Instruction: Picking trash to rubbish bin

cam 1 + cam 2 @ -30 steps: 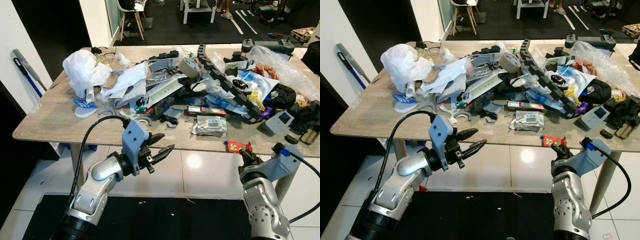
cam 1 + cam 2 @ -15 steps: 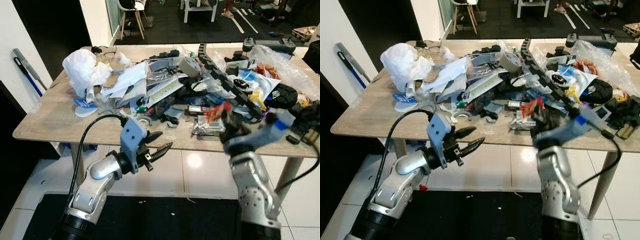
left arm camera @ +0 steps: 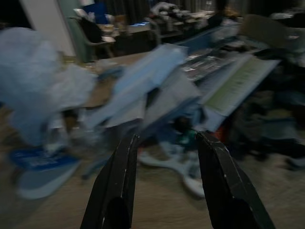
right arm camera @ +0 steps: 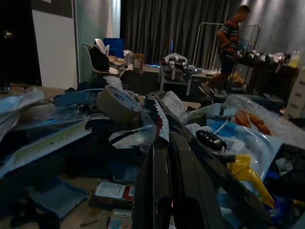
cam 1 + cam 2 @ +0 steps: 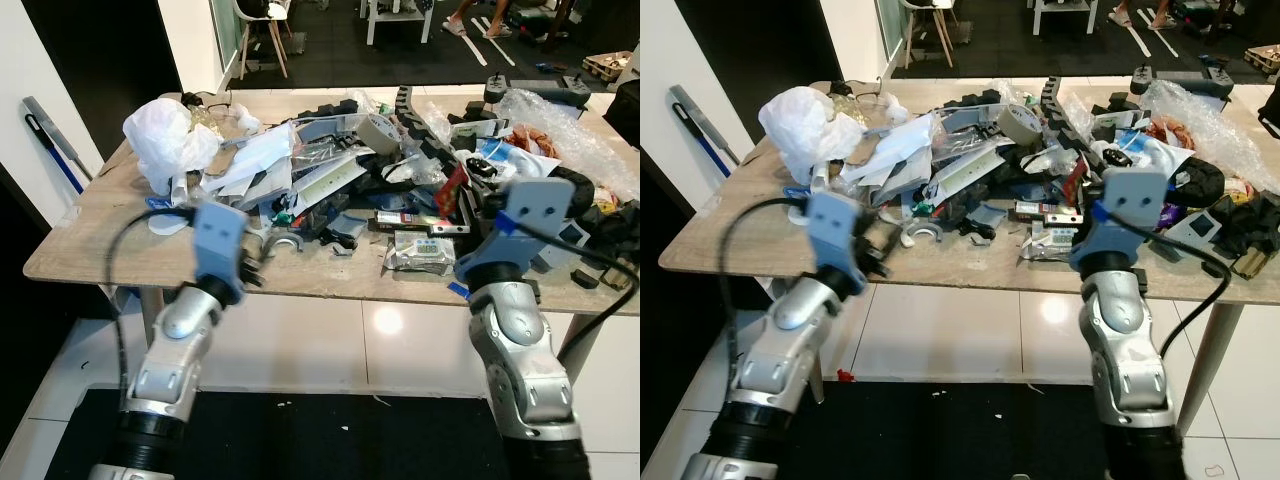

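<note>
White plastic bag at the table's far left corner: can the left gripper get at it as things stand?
Probably yes. The left gripper is open and raised at the table edge, facing the papers and clutter to the right of the white plastic bag; loose papers, clear plastic and a blue-and-white flat item lie beside it.

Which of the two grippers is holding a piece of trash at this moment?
The right gripper: its fingers are shut on the red wrapper, raised above the table. The left gripper is open, holding nothing.
</note>
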